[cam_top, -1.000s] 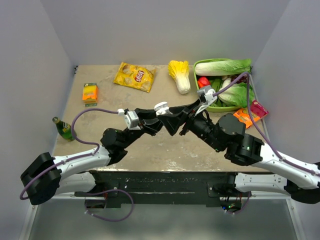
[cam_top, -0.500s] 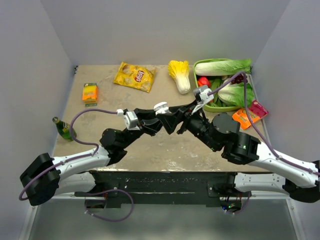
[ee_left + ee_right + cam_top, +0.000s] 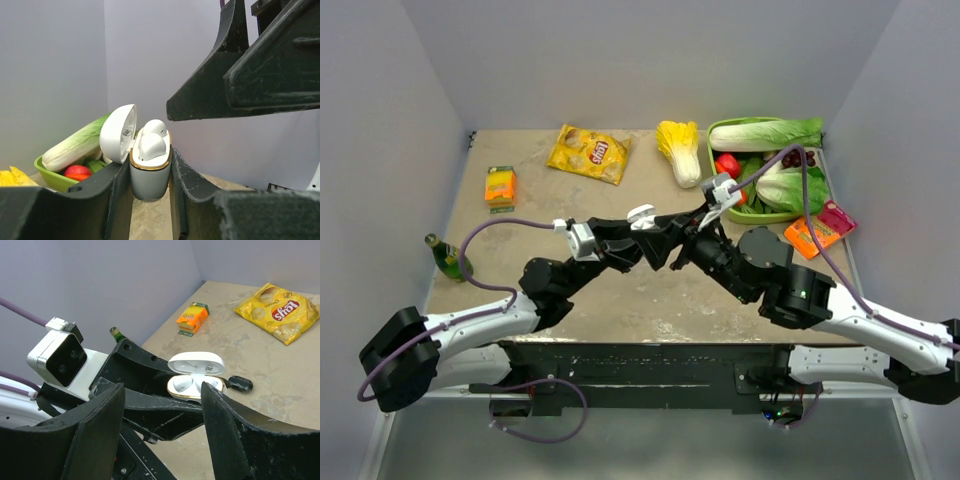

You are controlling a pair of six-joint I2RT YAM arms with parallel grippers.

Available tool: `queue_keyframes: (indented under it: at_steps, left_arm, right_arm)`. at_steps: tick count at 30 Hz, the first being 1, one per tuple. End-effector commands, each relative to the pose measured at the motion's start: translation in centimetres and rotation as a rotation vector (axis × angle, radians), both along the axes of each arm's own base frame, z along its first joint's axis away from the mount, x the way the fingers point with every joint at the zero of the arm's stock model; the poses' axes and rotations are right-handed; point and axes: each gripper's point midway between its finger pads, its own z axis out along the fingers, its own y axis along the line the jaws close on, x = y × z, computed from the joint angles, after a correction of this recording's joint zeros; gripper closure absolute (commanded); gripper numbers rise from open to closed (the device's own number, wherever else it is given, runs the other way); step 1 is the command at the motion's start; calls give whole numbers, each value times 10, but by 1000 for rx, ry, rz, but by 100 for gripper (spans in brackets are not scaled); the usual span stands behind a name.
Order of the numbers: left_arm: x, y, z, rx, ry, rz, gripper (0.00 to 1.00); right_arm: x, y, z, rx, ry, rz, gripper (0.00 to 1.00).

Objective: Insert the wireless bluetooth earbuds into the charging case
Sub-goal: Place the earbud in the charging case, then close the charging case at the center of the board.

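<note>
Your left gripper [image 3: 149,167] pinches the white case [image 3: 150,182] by its sides and holds it upright. The lid [image 3: 118,132] is swung open toward 9 o'clock in the left wrist view. Two white buds [image 3: 150,146] sit in the case's wells. Your right gripper [image 3: 162,389] hovers just above the case, fingers spread wide, holding nothing. From above, both grippers meet over the centre of the table [image 3: 520,220]. The chips [image 3: 590,153] lie at 11 o'clock and the basket [image 3: 772,215] at 1 o'clock.
</note>
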Motion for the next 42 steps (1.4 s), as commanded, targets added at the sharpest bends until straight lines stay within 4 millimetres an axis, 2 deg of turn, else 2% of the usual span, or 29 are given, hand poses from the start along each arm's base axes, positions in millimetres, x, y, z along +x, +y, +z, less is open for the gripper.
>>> queue_keyframes:
  at_steps: [1, 4, 5, 6, 7, 8, 9, 10, 12, 13, 15, 16, 19, 24, 28, 33, 36, 39, 42]
  left_arm:
    - [-10, 9, 12, -47, -34, -8, 100]
    - [-14, 13, 1, -23, -27, -13, 100]
    - [-18, 11, -10, 9, -22, -32, 100]
    - [-24, 13, -9, 15, -43, -46, 100]
    - [-32, 10, -20, 58, -45, -85, 100]
    - [-36, 7, -24, 84, -57, -109, 100]
    - [-41, 6, -27, 112, -73, -126, 100]
    - [-47, 0, -37, 164, -66, -170, 100]
    - [-53, -2, -44, 198, -66, -202, 100]
    - [-58, -3, -53, 225, -64, -237, 100]
    - [-64, -3, -58, 238, -71, -258, 100]
    - [-66, -3, -64, 256, -64, -266, 100]
    - [-68, 0, -69, 266, -76, -251, 100]
    - [-66, 2, -64, 253, -86, -220, 100]
    - [-60, 4, -58, 232, -83, -187, 100]
    - [-53, 6, -57, 214, -57, -157, 100]
    - [-49, 8, -55, 195, -48, -131, 100]
    - [-44, 9, -54, 176, -25, -106, 100]
    - [-38, 9, -56, 170, 4, -88, 100]
  right_arm:
    - [-1, -28, 40, 109, -83, -53, 35]
    - [13, -41, 37, 35, -102, -156, 36]
    - [17, -44, 32, -5, -102, -184, 43]
    - [23, -43, 30, -46, -111, -210, 49]
    - [28, -46, 22, -96, -106, -240, 68]
    - [31, -45, 17, -138, -103, -254, 79]
    - [32, -46, 22, -148, -100, -265, 88]
    - [35, -43, 12, -199, -91, -269, 100]
    - [34, -39, 13, -212, -95, -249, 100]
    - [37, -35, 5, -248, -85, -243, 100]
    - [36, -25, 1, -265, -62, -195, 100]
    - [40, -21, -13, -318, -37, -184, 100]
    - [38, -7, -30, -359, 10, -99, 100]
    - [25, 13, -56, -390, 67, 19, 100]
    - [15, 20, -74, -416, 112, 84, 100]
    - [1, 20, -94, -441, 159, 150, 100]
    - [-4, 17, -99, -453, 172, 168, 100]
    - [-2, 11, -100, -450, 179, 134, 100]
    - [1, -1, -92, -400, 159, 83, 100]
